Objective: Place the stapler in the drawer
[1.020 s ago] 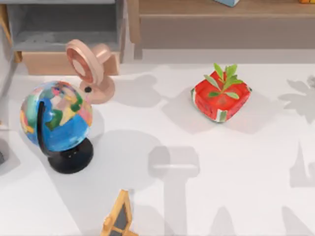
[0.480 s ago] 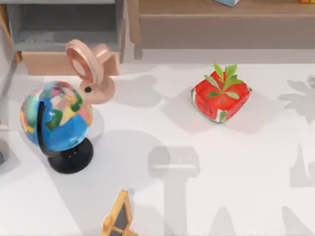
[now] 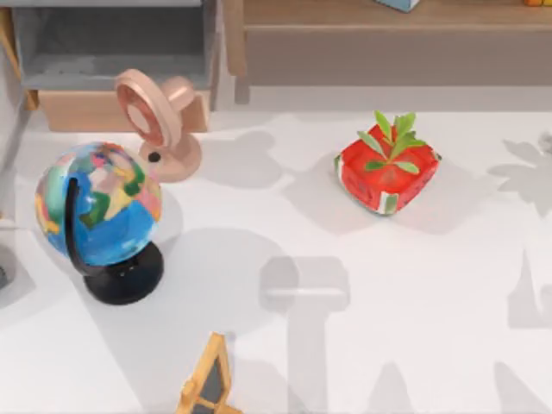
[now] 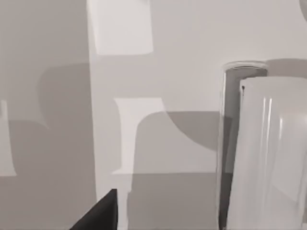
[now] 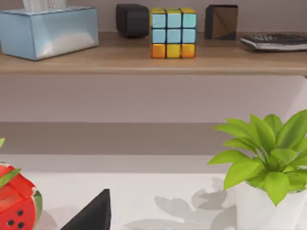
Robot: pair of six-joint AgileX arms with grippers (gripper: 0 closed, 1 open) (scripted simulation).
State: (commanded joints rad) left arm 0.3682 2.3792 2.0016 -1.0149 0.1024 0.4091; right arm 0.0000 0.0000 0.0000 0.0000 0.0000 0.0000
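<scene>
Stapler [image 4: 268, 158]: glossy whitish-grey body with a thin dark strip down its length, right up close in the left wrist view, white worktop [image 4: 182, 72] behind it; can't tell if it's resting on the worktop or lifted off it.
Left gripper [image 4: 98, 215]: just a dark wedge of it poking into the left wrist view, apart from the stapler; how far open, or whether it has hold of anything, can't tell.
Right gripper [image 5: 91, 215]: same deal, a dark wedge in the right wrist view, near the red pot; open or closed, can't tell.
Drawer [image 3: 78, 110]: upper left of the top view, pulled open, grey walls and floor, tan wooden front panel facing the worktop [image 3: 259, 224].
Pink fan [image 3: 159, 121]: upright right in front of the drawer's front panel, overlapping its right end.
Globe [image 3: 99, 203]: left side of the top view on a black stand, just below the fan.
Watermelon pot [image 3: 386, 172]: red, green leaves sticking out, right of centre, well apart from the globe.
Yellow-framed wedge [image 3: 207, 379]: bottom edge of the top view, left of centre.
Shelf [image 5: 144, 64]: long brown board carrying a blue tissue box [image 5: 48, 31], a colour cube [image 5: 173, 32] and a calculator [image 5: 276, 42].
Leafy plant [image 5: 268, 153]: white pot, standing on the worktop below the shelf.
</scene>
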